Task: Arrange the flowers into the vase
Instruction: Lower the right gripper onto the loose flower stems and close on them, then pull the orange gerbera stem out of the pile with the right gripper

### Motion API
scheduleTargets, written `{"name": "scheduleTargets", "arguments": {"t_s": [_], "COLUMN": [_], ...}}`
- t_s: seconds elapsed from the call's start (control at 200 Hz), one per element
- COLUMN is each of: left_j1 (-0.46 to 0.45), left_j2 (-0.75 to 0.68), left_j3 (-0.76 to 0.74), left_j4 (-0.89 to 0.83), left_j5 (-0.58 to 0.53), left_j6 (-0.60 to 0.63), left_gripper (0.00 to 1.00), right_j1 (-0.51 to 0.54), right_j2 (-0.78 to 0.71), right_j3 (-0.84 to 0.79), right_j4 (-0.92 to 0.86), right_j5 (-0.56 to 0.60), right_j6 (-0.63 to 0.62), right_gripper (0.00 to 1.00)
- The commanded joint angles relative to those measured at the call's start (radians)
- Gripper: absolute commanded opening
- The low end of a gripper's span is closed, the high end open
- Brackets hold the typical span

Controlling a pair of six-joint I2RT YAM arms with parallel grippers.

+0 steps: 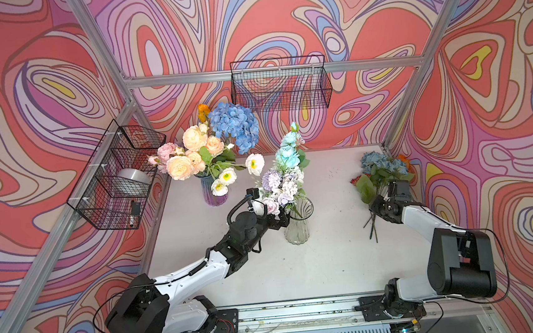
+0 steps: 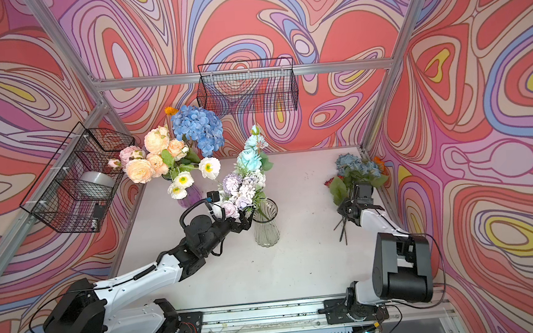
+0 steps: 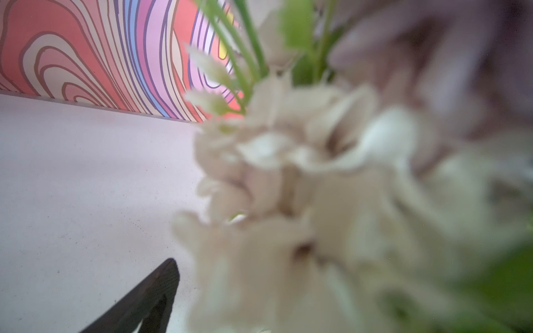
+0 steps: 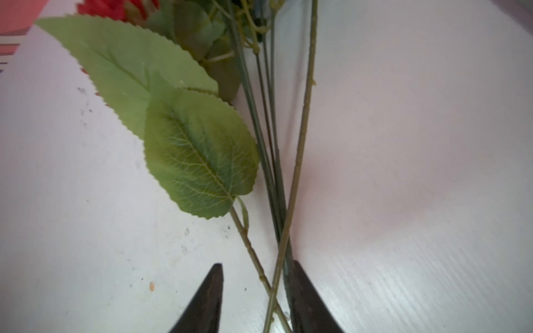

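Blurred pastel bunch [image 3: 331,187] filling the left wrist view, standing in clear vase [image 1: 298,230], left gripper [image 1: 283,219] spread wide beside its rim, right gripper [image 4: 256,263] part-open astride loose flower stems [image 4: 300,161] on table [image 4: 403,144]

A pale white surface [image 1: 299,268] sits inside walls [image 1: 279,16] covered in swirling coral, lilac, blue and cream patterns. Silver metal framing bars [image 1: 186,78] run along the walls. In both top views a black wire basket [image 1: 280,88] [image 2: 248,90] hangs above the back edge. A second wire basket [image 1: 99,206] hangs beyond the left edge, holding a round silver object [image 1: 133,181] and a small dark item [image 1: 136,209]. A metal rail [image 1: 296,309] lines the front edge.
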Motion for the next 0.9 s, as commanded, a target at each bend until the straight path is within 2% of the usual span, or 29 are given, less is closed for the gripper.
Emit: {"name": "scheduleTargets", "arguments": {"t_s": [0.0, 0.225, 0.381, 0.636, 0.801, 0.896], "left_j1": [0.007, 0.009, 0.010, 0.008, 0.009, 0.009], "left_j2": [-0.018, -0.037, -0.042, -0.043, -0.036, -0.028], "left_j3": [0.017, 0.009, 0.007, 0.005, 0.002, 0.002], "left_j4": [0.011, -0.002, -0.002, -0.002, 0.008, 0.015], "left_j5": [-0.006, -0.019, -0.022, -0.025, -0.025, -0.022], "left_j6": [-0.009, -0.005, -0.007, -0.009, -0.014, -0.018], "left_gripper": [1.00, 1.00, 1.00, 1.00, 1.00, 1.00], "right_j1": [-0.004, -0.017, -0.018, -0.018, -0.018, -0.017], "right_j2": [0.039, 0.120, 0.131, 0.048, -0.038, -0.097], "right_j3": [0.030, 0.060, 0.062, 0.026, -0.008, -0.032], "right_j4": [0.023, 0.062, 0.071, 0.051, 0.013, -0.001], "right_j5": [0.039, 0.042, 0.036, 0.049, 0.034, -0.026], "right_j6": [-0.011, -0.016, -0.011, -0.015, -0.021, -0.015], "right_gripper": [0.33, 0.32, 0.20, 0.00, 0.00, 0.00]}}
